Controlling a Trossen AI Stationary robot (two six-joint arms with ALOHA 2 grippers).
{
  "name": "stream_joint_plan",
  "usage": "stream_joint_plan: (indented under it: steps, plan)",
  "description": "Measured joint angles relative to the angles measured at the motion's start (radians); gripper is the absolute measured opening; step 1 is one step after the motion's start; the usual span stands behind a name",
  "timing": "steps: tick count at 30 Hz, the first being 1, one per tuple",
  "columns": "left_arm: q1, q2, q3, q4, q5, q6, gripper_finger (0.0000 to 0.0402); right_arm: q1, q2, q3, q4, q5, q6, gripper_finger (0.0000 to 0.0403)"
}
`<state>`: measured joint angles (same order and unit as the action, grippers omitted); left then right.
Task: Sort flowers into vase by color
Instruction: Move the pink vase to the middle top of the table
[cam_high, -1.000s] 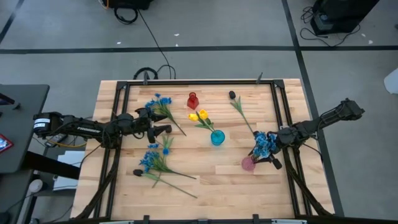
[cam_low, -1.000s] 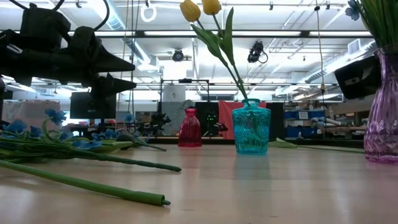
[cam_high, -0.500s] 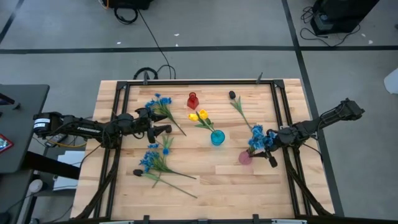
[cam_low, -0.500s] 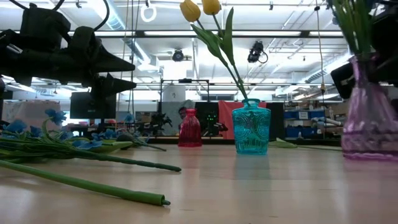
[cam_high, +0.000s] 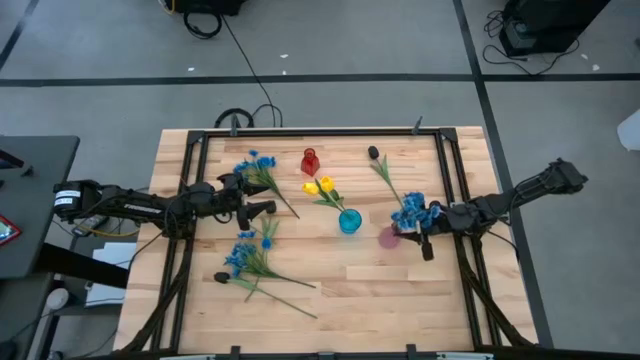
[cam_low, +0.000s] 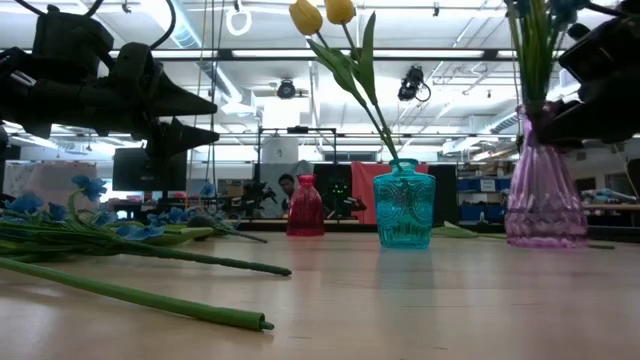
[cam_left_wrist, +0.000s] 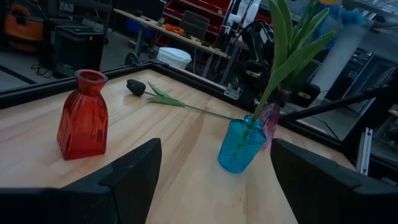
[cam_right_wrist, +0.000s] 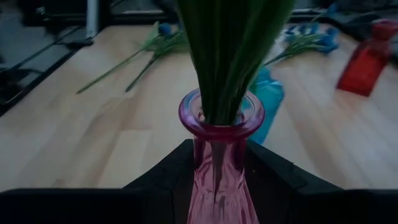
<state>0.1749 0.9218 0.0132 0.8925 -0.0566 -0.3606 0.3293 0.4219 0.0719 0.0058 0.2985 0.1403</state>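
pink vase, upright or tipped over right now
Upright. In the low view the pink vase stands on its base on the table, neck up, green stems rising from its mouth; the right gripper clamps its neck.

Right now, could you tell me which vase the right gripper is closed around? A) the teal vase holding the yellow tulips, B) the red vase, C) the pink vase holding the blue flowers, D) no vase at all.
C: the right gripper has a finger on each side of the pink vase, whose neck holds green stems, and the high view shows blue flowers above that vase.
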Motion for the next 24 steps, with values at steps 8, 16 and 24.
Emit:
stream_joint_plan:
  steps: [8, 16, 24]
  plan:
    - [0.000, 0.000, 0.000, 0.002, 0.001, 0.017, 0.0307, -0.131, 0.073, 0.000, 0.156, 0.097, -0.044, 0.0143]
    - [0.000, 0.000, 0.000, 0.004, 0.001, 0.017, 0.0307, -0.285, 0.164, 0.000, 0.290, 0.002, -0.081, 0.0142]
    - [0.000, 0.000, 0.000, 0.005, 0.001, 0.017, 0.0307, -0.456, 0.319, -0.001, 0.551, -0.107, -0.148, 0.0142]
